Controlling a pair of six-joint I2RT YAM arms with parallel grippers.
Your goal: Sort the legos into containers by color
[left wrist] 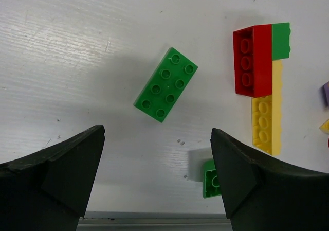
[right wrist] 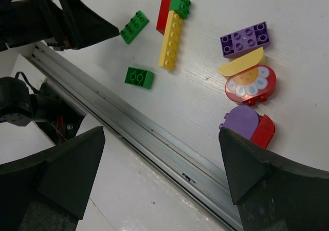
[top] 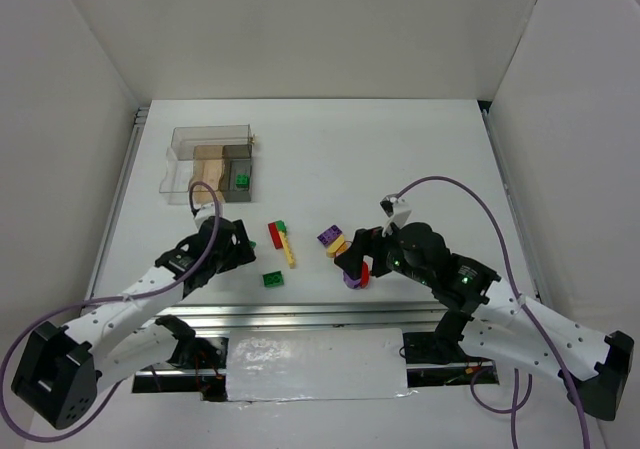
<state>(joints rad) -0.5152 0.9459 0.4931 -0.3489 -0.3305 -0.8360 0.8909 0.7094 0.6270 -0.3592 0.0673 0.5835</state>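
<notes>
Three loose green legos (right wrist: 133,26), two purple legos (right wrist: 244,35)

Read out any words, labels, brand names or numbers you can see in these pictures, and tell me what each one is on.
No words, numbers or brand marks can be read in any view.
Studs of the green brick: any raised marking is too blurred to read.
On the red round piece: only a printed flower-like picture, no letters.
</notes>
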